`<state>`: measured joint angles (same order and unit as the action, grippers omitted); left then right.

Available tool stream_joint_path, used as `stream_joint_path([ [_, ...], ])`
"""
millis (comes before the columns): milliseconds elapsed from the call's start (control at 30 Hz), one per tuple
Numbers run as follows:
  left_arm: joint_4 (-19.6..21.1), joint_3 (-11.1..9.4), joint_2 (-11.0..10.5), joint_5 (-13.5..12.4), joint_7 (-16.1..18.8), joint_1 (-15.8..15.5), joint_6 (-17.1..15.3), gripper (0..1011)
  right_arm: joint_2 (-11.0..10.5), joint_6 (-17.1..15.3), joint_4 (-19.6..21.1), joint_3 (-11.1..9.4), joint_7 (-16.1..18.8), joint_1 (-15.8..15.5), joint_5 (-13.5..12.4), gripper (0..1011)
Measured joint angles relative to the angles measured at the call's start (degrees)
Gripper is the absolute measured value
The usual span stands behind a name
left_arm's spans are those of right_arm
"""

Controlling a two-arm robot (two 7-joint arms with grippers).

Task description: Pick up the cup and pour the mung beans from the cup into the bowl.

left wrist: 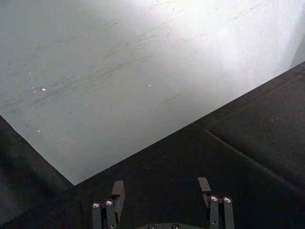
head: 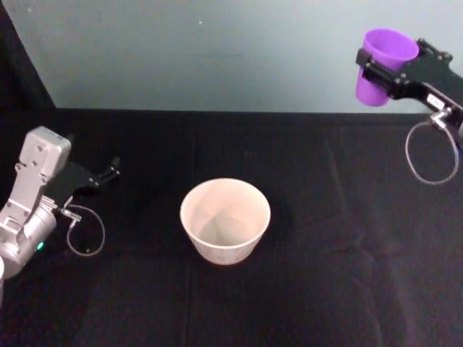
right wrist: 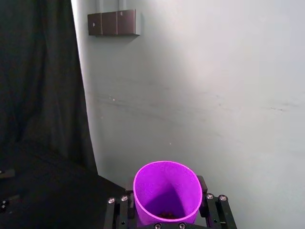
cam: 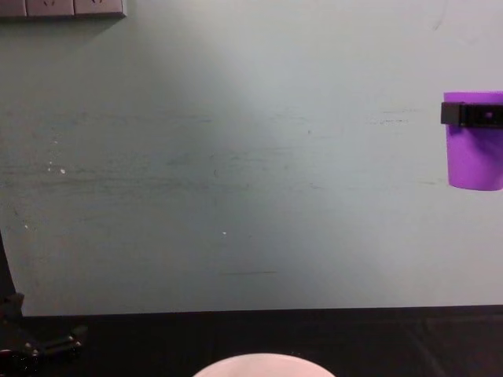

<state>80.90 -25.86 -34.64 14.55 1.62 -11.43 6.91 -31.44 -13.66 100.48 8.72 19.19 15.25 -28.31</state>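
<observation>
High on our right, the right gripper point(head: 383, 72) clasped the upright cup point(head: 389, 45); the bowl point(head: 225, 246) sat well below, to its left. Our left gripper point(head: 111, 170) idled, fingers spread.

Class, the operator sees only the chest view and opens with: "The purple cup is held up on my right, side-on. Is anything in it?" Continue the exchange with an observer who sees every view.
Observer: Yes. The right wrist view looks down into the cup, gripped by the fingers of the right gripper. A few small dark mung beans lie at its bottom.
Operator: I see just the bowl's rim. Anything in there?
Observer: The head view shows the bowl from above, and its inside looks bare.
Operator: And the left arm?
Observer: The left gripper sits low at the left side of the table, fingers open, well clear of the bowl.
</observation>
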Motion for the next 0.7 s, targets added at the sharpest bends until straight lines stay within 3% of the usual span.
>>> stream_joint_path([
  [700,0.0,0.0,0.0,0.0,0.0,0.0,0.0,1000,0.3,0.3,-0.6,0.3,0.2,-0.1,0.3,736],
])
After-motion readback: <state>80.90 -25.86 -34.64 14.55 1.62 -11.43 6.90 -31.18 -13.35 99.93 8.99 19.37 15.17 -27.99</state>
